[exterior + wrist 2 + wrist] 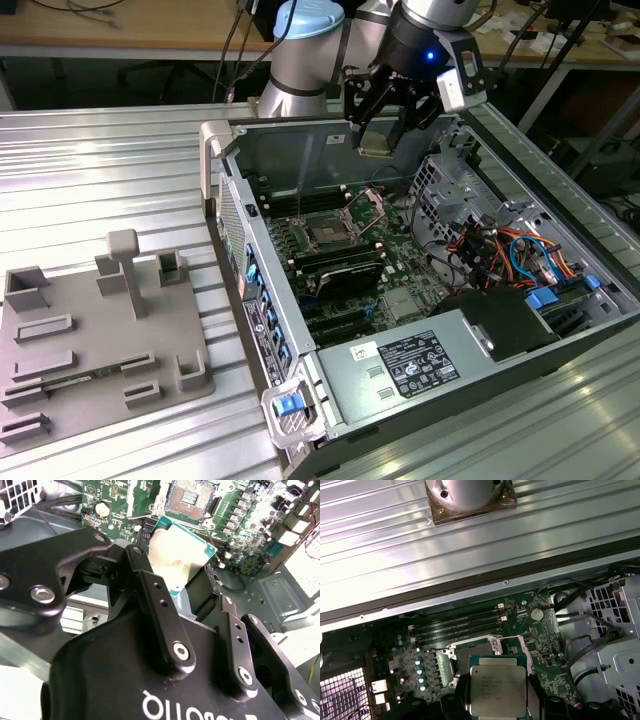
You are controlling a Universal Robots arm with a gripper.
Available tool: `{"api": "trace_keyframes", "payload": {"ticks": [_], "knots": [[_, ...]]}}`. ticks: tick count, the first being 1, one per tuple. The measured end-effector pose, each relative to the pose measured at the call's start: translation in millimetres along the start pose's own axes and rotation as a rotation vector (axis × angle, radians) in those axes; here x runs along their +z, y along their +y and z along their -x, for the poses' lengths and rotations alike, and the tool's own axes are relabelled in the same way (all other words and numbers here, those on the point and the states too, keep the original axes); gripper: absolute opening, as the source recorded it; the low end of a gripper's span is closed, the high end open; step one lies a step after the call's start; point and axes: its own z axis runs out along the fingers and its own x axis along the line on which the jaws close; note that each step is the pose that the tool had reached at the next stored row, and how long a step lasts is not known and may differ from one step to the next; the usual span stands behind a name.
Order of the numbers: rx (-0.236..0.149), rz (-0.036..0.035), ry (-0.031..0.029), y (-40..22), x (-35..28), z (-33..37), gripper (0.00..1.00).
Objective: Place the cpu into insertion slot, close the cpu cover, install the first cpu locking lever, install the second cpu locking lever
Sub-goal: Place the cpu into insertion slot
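Note:
My gripper hangs above the open computer case, shut on the cpu. In both wrist views the chip's silver top with its green rim is clamped at its edges between the black fingers. The insertion slot is a dark square socket on the green motherboard, below the gripper and toward the exterior view's left. It is uncovered and partly hidden behind the chip. The cpu cover stands tilted up beside the socket.
Black memory slots lie beside the socket. A metal drive cage and orange and blue cables fill the case's right side, with the power supply in front. A grey fixture plate lies on the ribbed table.

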Motion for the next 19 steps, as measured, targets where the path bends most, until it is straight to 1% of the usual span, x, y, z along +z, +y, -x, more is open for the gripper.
{"api": "trace_keyframes", "payload": {"ticks": [3,6,8,16,19], "knots": [[0.037,0.0006,-0.0033,0.0,0.1,0.0,0.55],[0.063,0.001,-0.0056,0.0,0.3,0.0,0.55],[0.087,0.0016,-0.0078,-0.1,0.4,-0.1,0.55],[0.144,0.0028,-0.0129,-0.4,0.9,-1.2,0.55],[0.155,0.0032,-0.014,-1.3,1.2,-4.8,0.55]]}}
